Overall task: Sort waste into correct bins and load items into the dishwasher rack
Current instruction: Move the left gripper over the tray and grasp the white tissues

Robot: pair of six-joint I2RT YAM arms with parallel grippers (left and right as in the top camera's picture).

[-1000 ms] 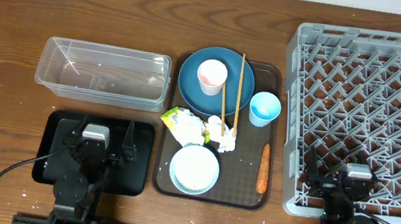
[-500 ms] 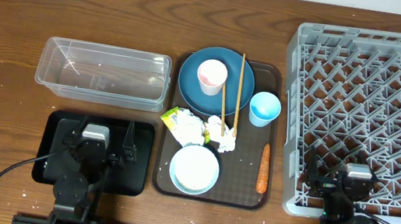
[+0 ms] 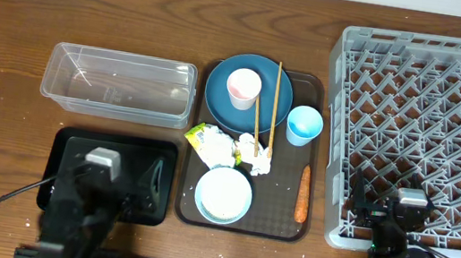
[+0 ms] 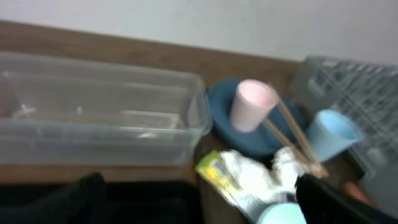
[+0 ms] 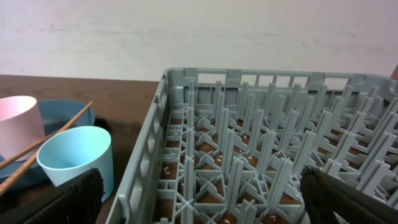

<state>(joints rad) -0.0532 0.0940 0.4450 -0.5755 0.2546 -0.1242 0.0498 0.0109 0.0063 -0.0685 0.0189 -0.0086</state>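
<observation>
1. The left wrist view is blurred. From overhead, the left arm (image 3: 89,204) covers much of the black tray (image 3: 66,138).
2. The left claw (image 4: 198,180) is spread wide and pinches nothing. Only its dark fingers (image 4: 84,199) show, cut off at the lower corners. The arm sits low at the bench's (image 3: 10,26) near edge and faces the clear tub (image 3: 117,84).
3. On the brown serving tray (image 3: 319,87) the pink cup (image 3: 243,87) and the chopsticks (image 3: 274,108) rest on the dark blue plate (image 3: 218,87). The light blue cup (image 3: 303,126) is just to the right. The wrapper (image 3: 202,136), white paper (image 3: 255,158), light blue bowl (image 3: 223,194) and carrot (image 3: 302,193) lie nearer. Rice grains cannot be made out.
4. The right claw (image 5: 200,177) is also spread wide and empty, its fingers cut off. The right arm (image 3: 401,253) sits low, pointing over the near left corner of the rack (image 3: 433,103).
</observation>
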